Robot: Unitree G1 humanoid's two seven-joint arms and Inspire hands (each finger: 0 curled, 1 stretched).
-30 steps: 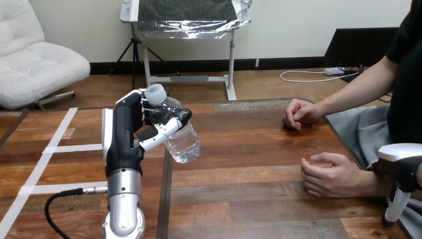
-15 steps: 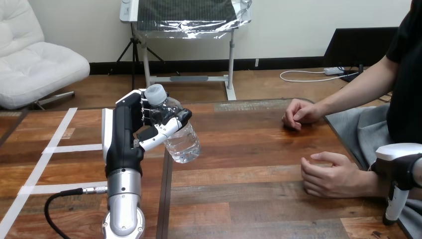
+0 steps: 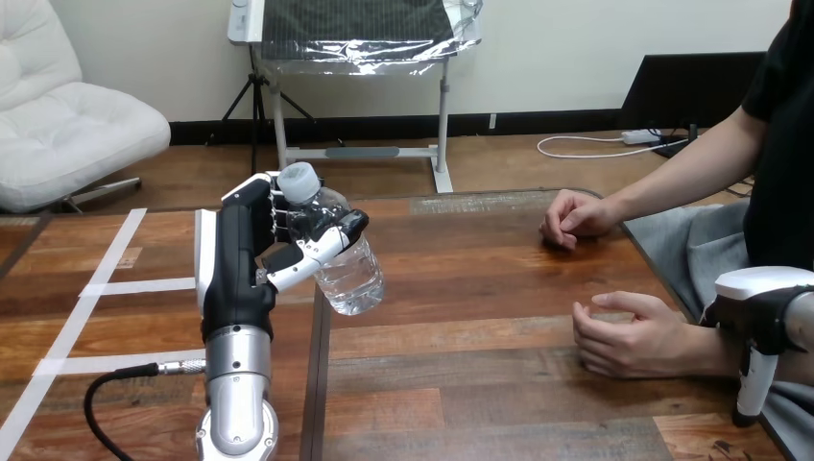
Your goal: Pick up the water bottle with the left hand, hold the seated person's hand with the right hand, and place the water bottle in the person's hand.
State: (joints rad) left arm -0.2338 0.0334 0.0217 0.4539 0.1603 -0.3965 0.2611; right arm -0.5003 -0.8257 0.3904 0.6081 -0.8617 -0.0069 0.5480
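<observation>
Your left hand held the tilted bottle; a slack grip risked dropping it short of the person's near hand.

Wooden table: tape strips left; person's near hand, far hand right.

This looks like a robotics laboratory or a test room, not a home. The wooden table has strips of white tape on its left part, laid like marks. From the near edge rises the robot's silver forearm, with a black cable looping beside it. Its left hand grips a water bottle above the table. A person sits at the right side.
</observation>
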